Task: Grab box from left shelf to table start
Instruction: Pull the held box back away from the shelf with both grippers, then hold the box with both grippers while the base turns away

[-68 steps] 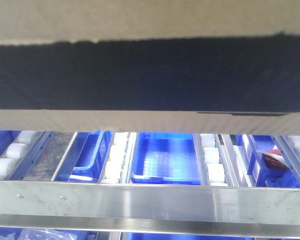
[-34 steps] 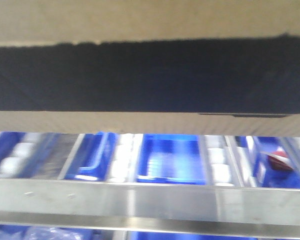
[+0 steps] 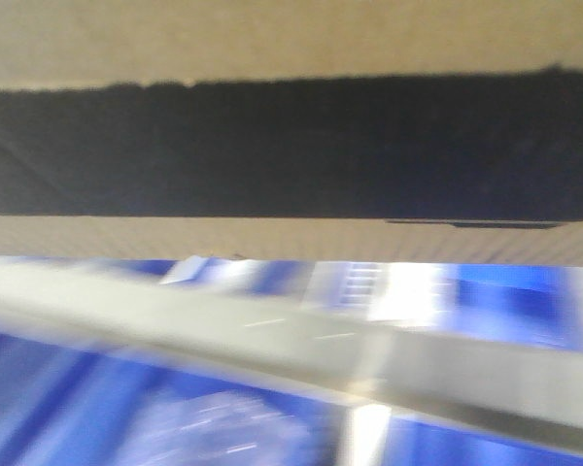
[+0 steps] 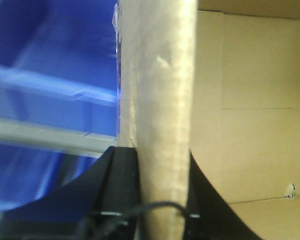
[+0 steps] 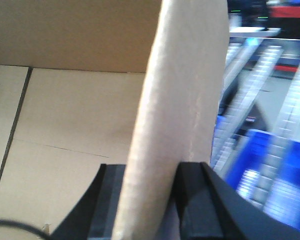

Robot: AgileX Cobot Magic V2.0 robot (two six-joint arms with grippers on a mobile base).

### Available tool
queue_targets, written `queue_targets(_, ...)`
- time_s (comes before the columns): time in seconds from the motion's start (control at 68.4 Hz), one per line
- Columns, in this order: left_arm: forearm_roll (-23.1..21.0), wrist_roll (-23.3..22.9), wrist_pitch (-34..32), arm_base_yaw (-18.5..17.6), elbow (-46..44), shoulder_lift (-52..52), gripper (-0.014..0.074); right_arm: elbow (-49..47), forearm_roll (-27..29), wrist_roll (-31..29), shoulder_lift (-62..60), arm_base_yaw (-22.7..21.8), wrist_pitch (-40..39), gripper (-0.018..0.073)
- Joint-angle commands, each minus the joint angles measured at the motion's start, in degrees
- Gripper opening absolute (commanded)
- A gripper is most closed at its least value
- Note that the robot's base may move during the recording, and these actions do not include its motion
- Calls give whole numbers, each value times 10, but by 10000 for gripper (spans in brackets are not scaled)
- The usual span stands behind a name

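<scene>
The brown cardboard box [image 3: 291, 39] with its wide black panel fills the top half of the front view, held close to the camera. In the left wrist view my left gripper [image 4: 162, 200] is shut on the box's left wall [image 4: 160, 90], one black finger on each side. My right gripper [image 5: 150, 200] is shut on the box's right wall [image 5: 185, 85] the same way. The box's bare inside [image 5: 65, 110] shows in both wrist views. The left shelf's silver front rail [image 3: 272, 335] runs tilted and blurred below the box. The table is out of view.
Blue bins [image 3: 505, 301] sit behind and below the rail, smeared by motion. In the right wrist view, roller tracks [image 5: 290, 110] and another blue bin [image 5: 270, 180] lie to the right of the box.
The shelf rail and bins have swept from level and sharp to tilted and blurred. The box keeps its place in the front view, with both grippers still on it.
</scene>
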Motion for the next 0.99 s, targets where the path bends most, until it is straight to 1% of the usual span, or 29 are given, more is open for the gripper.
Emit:
queue_targets(0.0, -14, -14, -102, -4, -23, 1, -92, -15, -31, -4, 12, -2, -89, 58)
queue_targets(0.98, -14, -14, -102, -4, -23, 1, -92, -15, -31, -4, 12, -2, -89, 58)
